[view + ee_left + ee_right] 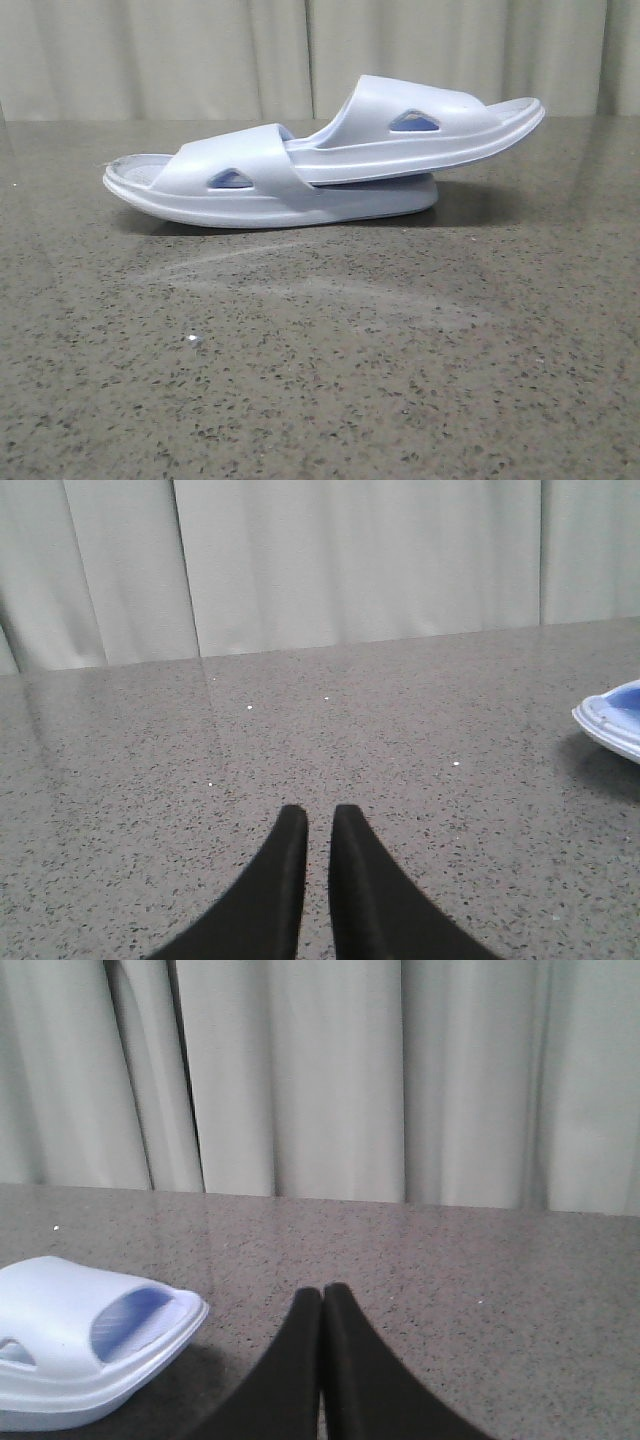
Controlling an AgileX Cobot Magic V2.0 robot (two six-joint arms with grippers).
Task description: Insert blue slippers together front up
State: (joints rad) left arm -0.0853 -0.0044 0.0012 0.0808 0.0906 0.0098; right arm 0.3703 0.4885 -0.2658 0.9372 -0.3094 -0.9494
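The two pale blue slippers lie nested in the middle of the table in the front view. The lower slipper [250,190] rests flat on its sole. The upper slipper [400,130] has its left end pushed under the lower one's strap, and its right end sticks out, raised. No gripper shows in the front view. My left gripper [320,815] is empty, its fingers almost together with a thin gap, and a slipper end [612,718] lies apart from it. My right gripper [323,1295] is shut and empty, with a slipper end [80,1330] off to its side, not touching.
The table [320,380] is dark speckled stone. A pale pleated curtain [200,50] hangs behind its far edge. A small white speck [193,340] lies on the table in front of the slippers.
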